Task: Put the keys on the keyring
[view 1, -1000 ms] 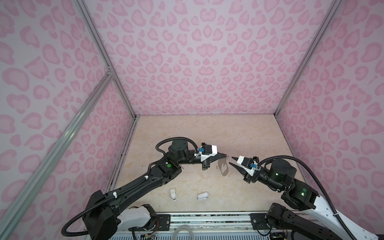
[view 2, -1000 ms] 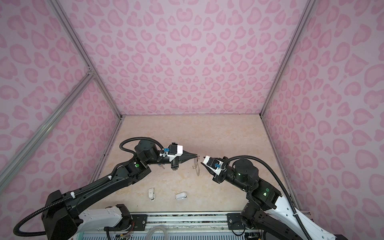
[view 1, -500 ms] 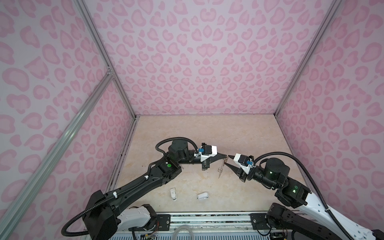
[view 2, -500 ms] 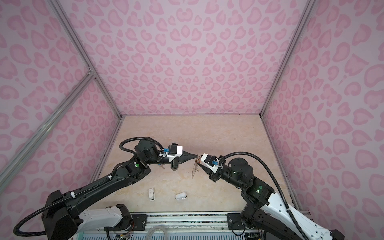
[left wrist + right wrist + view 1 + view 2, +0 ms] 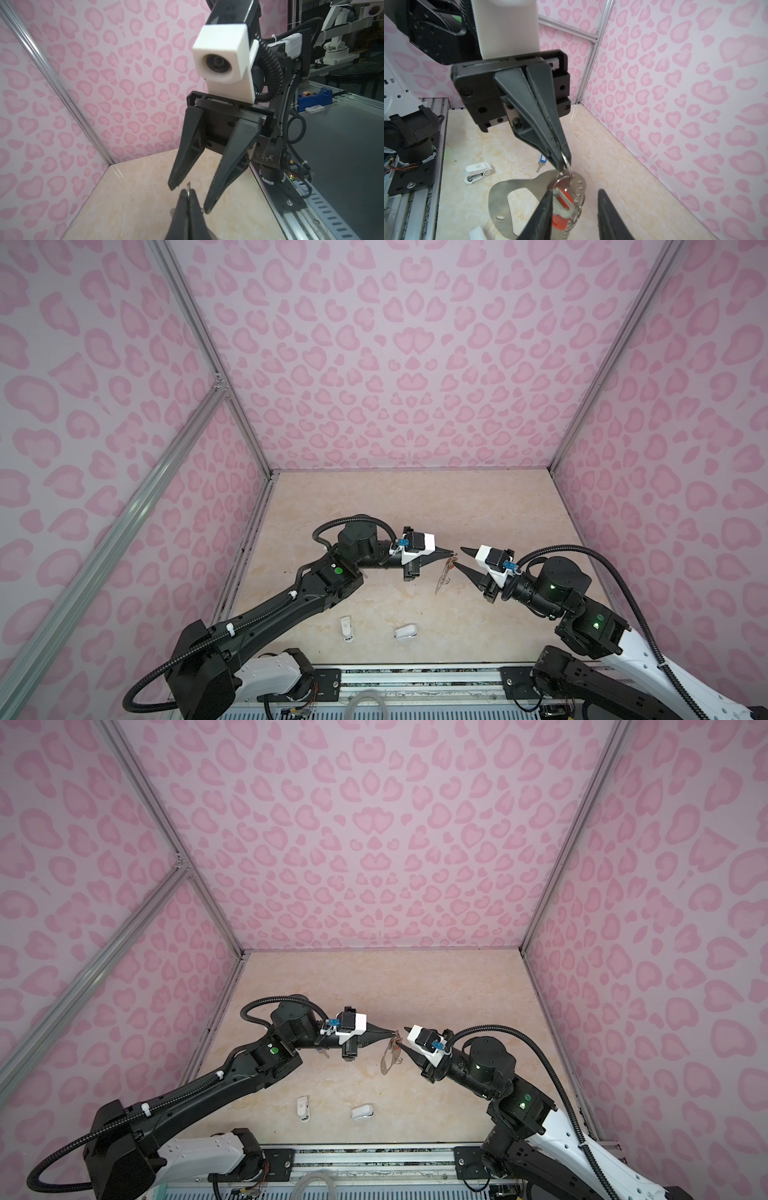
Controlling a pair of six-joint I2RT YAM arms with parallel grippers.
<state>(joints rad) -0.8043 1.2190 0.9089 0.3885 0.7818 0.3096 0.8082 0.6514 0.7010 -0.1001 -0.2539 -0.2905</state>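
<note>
Keyring [image 5: 497,199] above beige marbled tabletop [image 5: 415,506], pink heart-patterned walls [image 5: 395,364] all round.

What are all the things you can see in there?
keyring: one, grey metal plate, hanging from the left gripper
orange-tagged key: one, silver and orange, against the keyring
blue-tagged key: one, silver and blue, lying on the table
white plastic objects: two, white, on the table near the front
table: one, beige marbled, under everything
walls: three, pink heart print, around the table
left gripper: one, black, shut on a keyring wire ring
right gripper: one, black, open beside the orange-tagged key
</note>
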